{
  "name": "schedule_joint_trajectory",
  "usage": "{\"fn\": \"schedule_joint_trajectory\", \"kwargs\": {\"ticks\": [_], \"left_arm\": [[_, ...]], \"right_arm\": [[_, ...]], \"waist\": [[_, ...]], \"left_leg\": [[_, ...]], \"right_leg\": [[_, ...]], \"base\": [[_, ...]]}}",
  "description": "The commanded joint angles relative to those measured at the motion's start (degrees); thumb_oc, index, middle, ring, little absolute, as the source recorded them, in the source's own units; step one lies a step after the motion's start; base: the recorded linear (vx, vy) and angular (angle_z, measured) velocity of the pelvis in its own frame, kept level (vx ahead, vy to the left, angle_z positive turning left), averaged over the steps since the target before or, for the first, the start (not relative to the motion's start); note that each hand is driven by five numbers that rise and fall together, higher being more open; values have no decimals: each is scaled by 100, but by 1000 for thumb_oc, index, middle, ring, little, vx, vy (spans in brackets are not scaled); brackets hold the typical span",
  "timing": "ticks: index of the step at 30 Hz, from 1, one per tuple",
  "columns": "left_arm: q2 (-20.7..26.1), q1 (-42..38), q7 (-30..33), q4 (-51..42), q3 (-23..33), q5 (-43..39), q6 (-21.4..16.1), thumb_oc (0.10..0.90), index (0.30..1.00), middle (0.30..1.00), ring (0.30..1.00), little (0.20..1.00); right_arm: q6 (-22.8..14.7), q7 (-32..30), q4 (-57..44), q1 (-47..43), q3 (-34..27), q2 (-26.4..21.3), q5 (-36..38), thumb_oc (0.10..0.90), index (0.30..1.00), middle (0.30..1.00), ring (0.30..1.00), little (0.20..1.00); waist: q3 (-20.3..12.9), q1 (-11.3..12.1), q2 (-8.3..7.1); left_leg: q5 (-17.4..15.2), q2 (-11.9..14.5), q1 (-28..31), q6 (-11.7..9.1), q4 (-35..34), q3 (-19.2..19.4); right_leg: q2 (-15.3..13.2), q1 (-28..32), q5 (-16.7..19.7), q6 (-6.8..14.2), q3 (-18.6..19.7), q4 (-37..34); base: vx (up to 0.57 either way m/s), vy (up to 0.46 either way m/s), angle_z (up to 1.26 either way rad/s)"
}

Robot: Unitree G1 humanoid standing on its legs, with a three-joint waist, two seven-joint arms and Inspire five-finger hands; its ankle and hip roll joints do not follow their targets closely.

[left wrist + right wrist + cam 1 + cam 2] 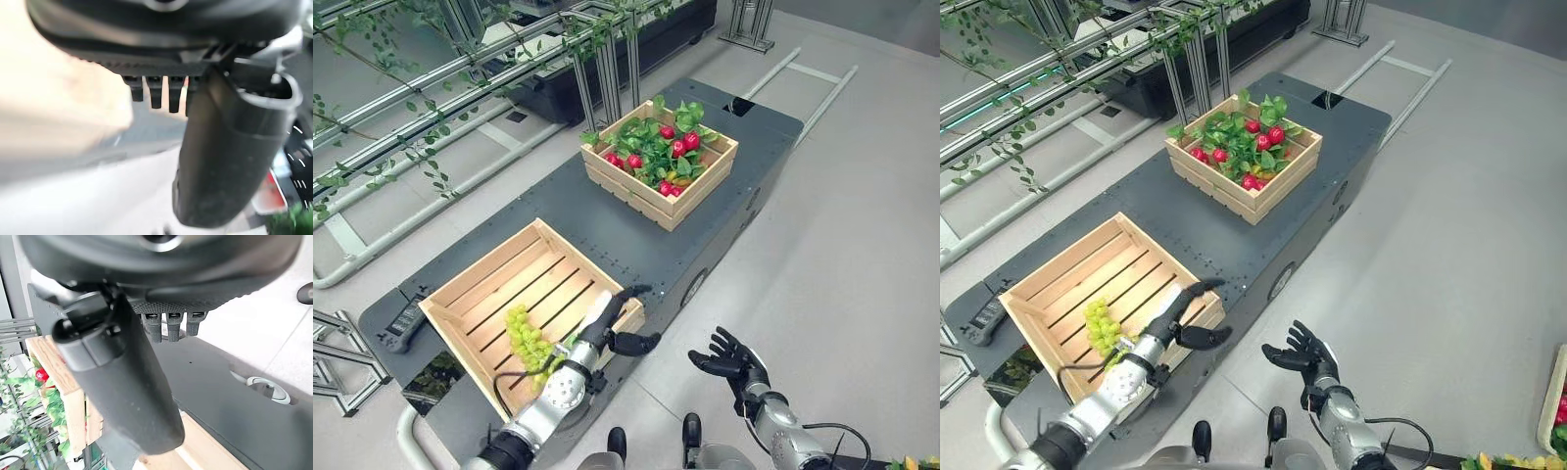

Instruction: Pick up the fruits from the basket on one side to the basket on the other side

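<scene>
Grapes (529, 340) lay in the near crate (480, 279); red fruit (690, 140) sat among leaves, apparently, in the far crate (705, 181). Left hand (619, 328) and right hand (729, 357) hung open, empty.

No text, label, number or sign can be read on anything here: not on the two wooden crates, the dark platform that carries them, or the small black device at its edge.
</scene>
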Motion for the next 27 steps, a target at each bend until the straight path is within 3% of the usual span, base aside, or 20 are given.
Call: {"fn": "schedule_joint_trajectory", "kwargs": {"ticks": [1, 3, 5, 6, 7, 10, 13, 19, 27], "left_arm": [[391, -707, 939, -530, 586, 963, -223, 800, 900, 900, 900, 900], [1102, -1042, 1481, -448, 680, 1588, 241, 800, 900, 900, 900, 900], [1471, -1305, 1595, -290, 652, 1776, 499, 800, 900, 900, 900, 900], [1490, -1325, 1596, -277, 649, 1810, 536, 800, 900, 900, 900, 900], [1839, -1543, 1592, -137, 592, 1958, 747, 800, 900, 900, 900, 900], [2298, -1896, 1530, 61, 407, 2093, 1089, 800, 900, 900, 900, 900], [2578, -2170, 1401, 348, 221, 2084, 1215, 800, 900, 900, 900, 900], [2815, -2470, 845, 848, -143, 2166, 1254, 800, 900, 900, 900, 900], [2752, -2892, 626, 1512, -505, 2467, 1139, 800, 900, 900, 900, 900]], "right_arm": [[-169, 249, -603, 34, -131, -93, -302, 800, 900, 900, 900, 900], [-162, 362, -605, 38, -144, -286, -305, 800, 900, 900, 900, 900], [-156, 379, -576, -11, -127, -385, -297, 800, 900, 900, 900, 900], [-151, 379, -573, -17, -127, -389, -302, 800, 900, 900, 900, 900], [-139, 375, -600, -60, -114, -491, -314, 800, 900, 900, 900, 900], [-144, 353, -624, -204, -71, -677, -283, 800, 900, 900, 900, 900], [-230, 395, -540, -375, -37, -810, -290, 800, 900, 900, 900, 900], [-294, 441, -469, -700, -2, -996, -244, 800, 900, 900, 900, 900], [-341, 477, -286, -1185, -3, -1077, -89, 800, 900, 900, 900, 900]], "waist": [[-202, -13, -65], [-123, -35, -4], [-45, -46, 38], [-38, -47, 40], [69, -66, 80], [300, -63, 123], [533, -53, 158], [904, -21, 121], [1361, 27, -17]], "left_leg": [[289, -158, -573, -140, 269, -119], [314, -179, -691, -179, 302, -136], [336, -187, -746, -189, 281, -128], [338, -188, -752, -189, 281, -129], [351, -205, -818, -194, 280, -145], [352, -264, -1031, -196, 395, -208], [353, -302, -1212, -191, 530, -243], [321, -351, -1497, -173, 821, -250], [239, -353, -2099, -147, 1502, -153]], "right_leg": [[-385, 168, -196, 113, -178, 412], [-431, 76, -251, 127, -244, 501], [-457, 6, -296, 133, -286, 565], [-459, -2, -301, 134, -290, 573], [-481, -106, -333, 130, -314, 646], [-508, -325, -408, 96, -351, 837], [-510, -512, -469, 66, -362, 1024], [-459, -736, -536, 10, -377, 1231], [-380, -1167, -680, -83, -393, 1755]], "base": [[-19, 147, 13], [-56, 189, 12], [-74, 128, 6], [-116, 135, 7], [-130, 126, 11], [-152, 119, 18], [-132, 85, 10], [-114, 51, 3], [-118, 19, 6]]}}
